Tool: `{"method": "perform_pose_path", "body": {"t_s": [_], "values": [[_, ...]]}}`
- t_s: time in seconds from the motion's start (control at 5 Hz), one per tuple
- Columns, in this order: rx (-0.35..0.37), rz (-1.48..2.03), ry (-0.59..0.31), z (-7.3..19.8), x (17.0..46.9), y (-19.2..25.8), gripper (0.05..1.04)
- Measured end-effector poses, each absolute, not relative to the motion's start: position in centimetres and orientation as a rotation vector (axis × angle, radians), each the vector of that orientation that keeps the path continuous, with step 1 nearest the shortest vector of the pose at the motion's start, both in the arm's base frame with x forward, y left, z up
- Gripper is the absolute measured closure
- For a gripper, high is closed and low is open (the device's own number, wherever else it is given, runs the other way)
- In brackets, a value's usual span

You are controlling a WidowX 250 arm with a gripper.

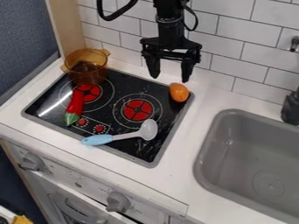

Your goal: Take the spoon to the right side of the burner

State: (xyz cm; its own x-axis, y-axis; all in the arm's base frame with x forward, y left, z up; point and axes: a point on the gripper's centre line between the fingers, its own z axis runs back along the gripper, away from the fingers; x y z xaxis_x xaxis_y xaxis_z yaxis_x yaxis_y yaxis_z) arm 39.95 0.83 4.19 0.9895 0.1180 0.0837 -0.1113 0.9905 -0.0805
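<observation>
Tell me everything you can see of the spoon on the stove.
The spoon has a rounded pale grey bowl, a thin neck of similar colour and a thicker light blue grip; it looks like plastic. It lies flat on the black cooktop, its bowl toward the right, in front of the right-hand burner, its grip reaching across the front frame. The claw is not touching it.

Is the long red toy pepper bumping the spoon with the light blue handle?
Apart. In the camera view, black stovetop shows between the pepper's green end and the spoon's handle.
</observation>
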Motion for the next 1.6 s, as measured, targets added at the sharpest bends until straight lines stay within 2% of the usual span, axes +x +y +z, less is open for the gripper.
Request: {"method": "perform_pose_path", "body": {"t_s": [0.2, 0.4, 0.6, 0.8, 1.0, 1.6], "values": [[-0.075, 0.109, -0.044, 2.6, 39.4, 0.7, 0.085], [-0.056, 0.029, -0.018, 2.6, 37.5, 1.0, 0.085], [-0.046, -0.037, -0.111, 5.5, 36.2, 1.6, 0.085], [-0.067, -0.12, -0.182, 6.9, 34.0, 2.8, 0.085], [-0.041, -0.346, -0.164, 6.0, 32.2, 3.2, 0.085], [0.064, -0.6, -0.09, 2.3, 28.1, 7.1, 0.085]]}}
